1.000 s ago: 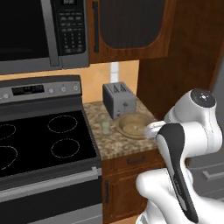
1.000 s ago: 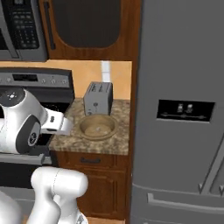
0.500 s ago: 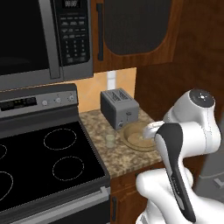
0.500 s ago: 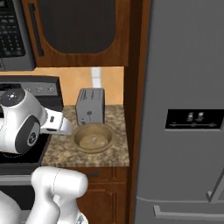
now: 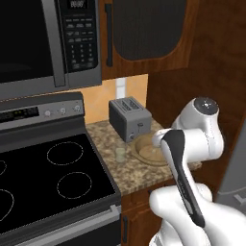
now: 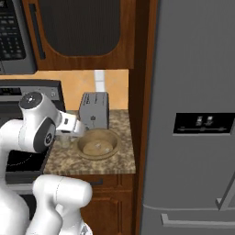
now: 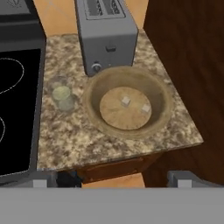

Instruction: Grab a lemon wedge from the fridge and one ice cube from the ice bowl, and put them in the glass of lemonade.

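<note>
The tan ice bowl (image 7: pixel 92 114) sits on the speckled counter in front of the toaster, with two pale ice cubes (image 7: pixel 126 101) on its floor. Left of it stands the small greenish glass of lemonade (image 7: pixel 62 95). My gripper (image 7: pixel 113 180) hovers above the counter's front edge, looking down at the bowl, open, with nothing between its fingertips. The bowl (image 6: pixel 97 145) and the glass (image 5: pixel 120 153) also show from the base. The grey fridge (image 6: pixel 197 69) stands to the right with its doors shut. The lemon wedge is out of view.
A silver toaster (image 7: pixel 107 33) stands at the back of the counter (image 7: pixel 74 140). The black stove top (image 5: pixel 43 178) lies to the left under a microwave (image 5: pixel 43 43). A dark wood panel (image 6: pixel 140 92) separates counter and fridge.
The whole scene has shifted and grown: the base has driven closer to the counter and fridge. The arm has shifted slightly and the gripper stays open.
</note>
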